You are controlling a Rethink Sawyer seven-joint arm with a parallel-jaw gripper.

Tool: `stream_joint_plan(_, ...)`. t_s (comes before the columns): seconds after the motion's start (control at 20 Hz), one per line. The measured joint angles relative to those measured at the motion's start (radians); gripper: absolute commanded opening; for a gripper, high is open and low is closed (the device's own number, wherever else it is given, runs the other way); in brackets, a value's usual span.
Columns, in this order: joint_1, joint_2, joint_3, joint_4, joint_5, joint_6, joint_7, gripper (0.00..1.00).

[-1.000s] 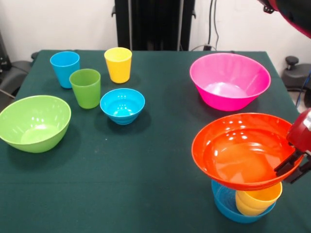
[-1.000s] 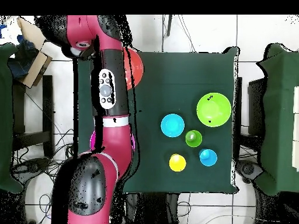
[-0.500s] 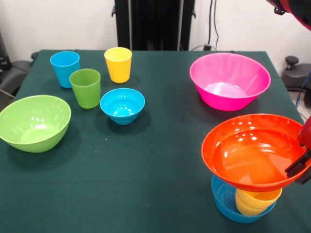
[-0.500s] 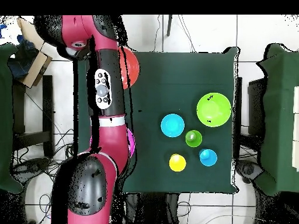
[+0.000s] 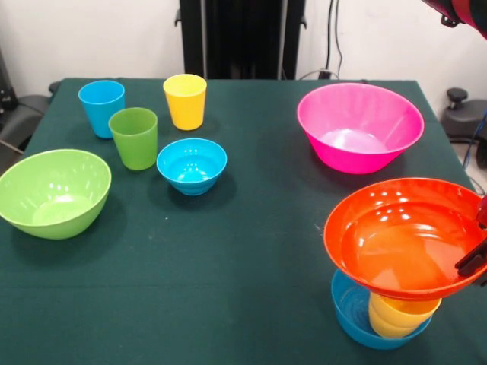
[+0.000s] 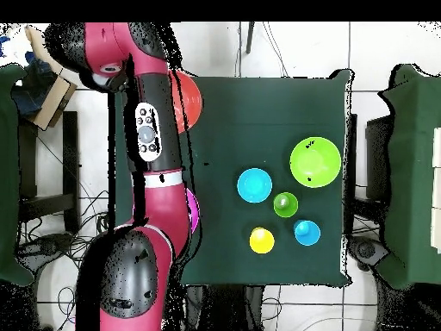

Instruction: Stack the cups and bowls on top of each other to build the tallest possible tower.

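Dark green cloth covers table (image 5: 251, 258) before white wall, black column at 12 o'clock; tiled floor with cables around. No readable writing. Open cloth mid-table and at 6 o'clock. Black gripper (image 5: 473, 262) at 3 o'clock edge clamps rim of wide glossy orange bowl (image 5: 403, 236), raised over small blue bowl (image 5: 351, 313) holding squat yellow-orange cup (image 5: 402, 313). Large pink bowl (image 5: 359, 125) at 1 o'clock.

A robotics lab: a green-clothed table (image 5: 251, 228) stands on a white tiled floor (image 6: 284, 52) strewn with cables (image 6: 52, 259), a black equipment rack (image 5: 242, 38) at the frame's top centre.
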Motion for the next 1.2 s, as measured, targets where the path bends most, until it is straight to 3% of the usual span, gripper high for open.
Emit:
stream_joint_plan(0.75,0.0,0.003,-0.015,0.045,0.002,0.0,0.0,0.0)
stream_joint_plan(1.2,0.0,0.003,-0.07,0.079,0.034,0.0,0.0,0.0)
